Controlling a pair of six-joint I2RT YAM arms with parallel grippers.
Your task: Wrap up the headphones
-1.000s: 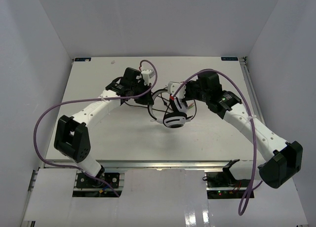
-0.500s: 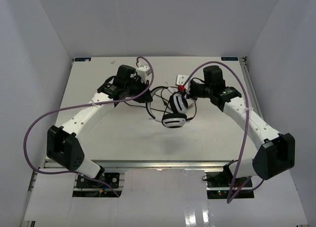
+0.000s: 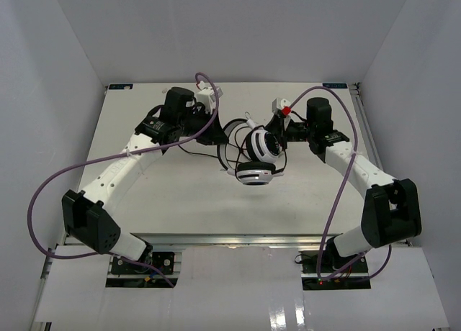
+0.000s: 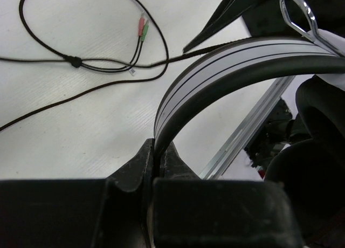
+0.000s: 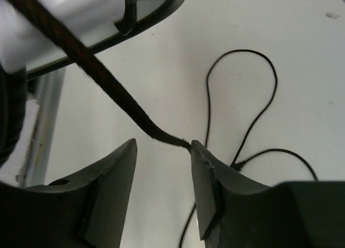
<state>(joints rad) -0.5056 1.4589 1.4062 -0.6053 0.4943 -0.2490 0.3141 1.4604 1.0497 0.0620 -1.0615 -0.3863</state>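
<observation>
From above, the headphones (image 3: 258, 155) hang over the middle of the table (image 3: 180, 194) between my two arms. My left gripper has risen and my right one has turned since a second ago, and the ear cups have turned with them. At the left wrist, my left gripper (image 4: 158, 156) is clamped tight on the white-and-black headband (image 4: 215, 64), and the pink and green plugs (image 4: 141, 28) lie on the table beyond. At the right wrist, my right gripper (image 5: 163, 151), pinched a moment ago, now stands about half open. The braided cord (image 5: 102, 81) crosses the gap and only touches one fingertip, held by nothing. I judge this a release between turns, so the wrap is not finished. I can read no brand or lettering in any view.
</observation>
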